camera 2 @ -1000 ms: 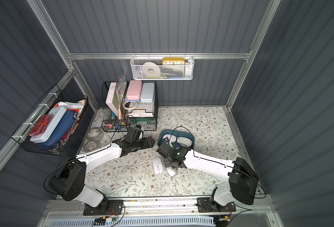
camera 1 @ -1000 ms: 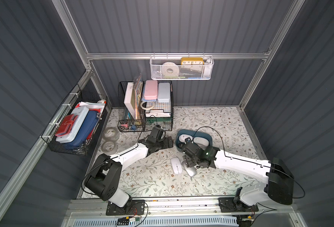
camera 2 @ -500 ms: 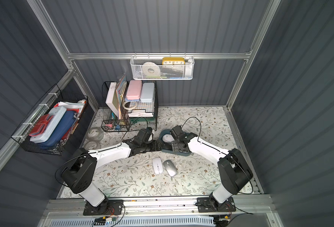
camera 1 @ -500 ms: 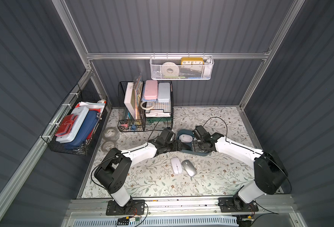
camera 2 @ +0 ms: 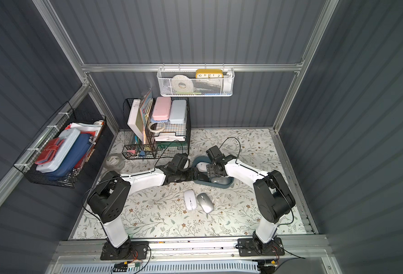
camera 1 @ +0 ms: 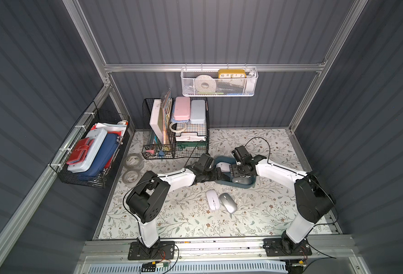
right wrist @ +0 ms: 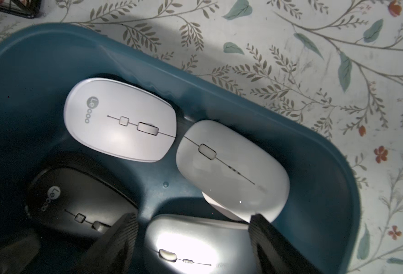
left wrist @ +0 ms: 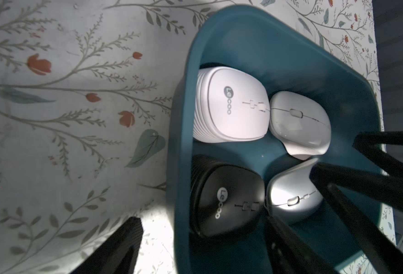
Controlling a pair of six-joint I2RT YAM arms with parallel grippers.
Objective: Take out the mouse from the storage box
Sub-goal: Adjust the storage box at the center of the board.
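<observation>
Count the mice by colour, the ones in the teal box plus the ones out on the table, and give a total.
White: 3, the Lecoo white mouse and plain white mouse in the storage box, the flat white mouse on the table.
Silver: 2, the boxed silver mouse and the loose silver mouse.
Black: 1, the black mouse in the box.
Total: 6.

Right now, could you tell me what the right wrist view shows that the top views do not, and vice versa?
Only the right wrist view shows the plain white mouse in the storage box and the right gripper open astride the boxed silver mouse. Only the top views show the loose white mouse and loose silver mouse side by side on the table. Both show the teal box holding that silver mouse and a white mouse.
</observation>
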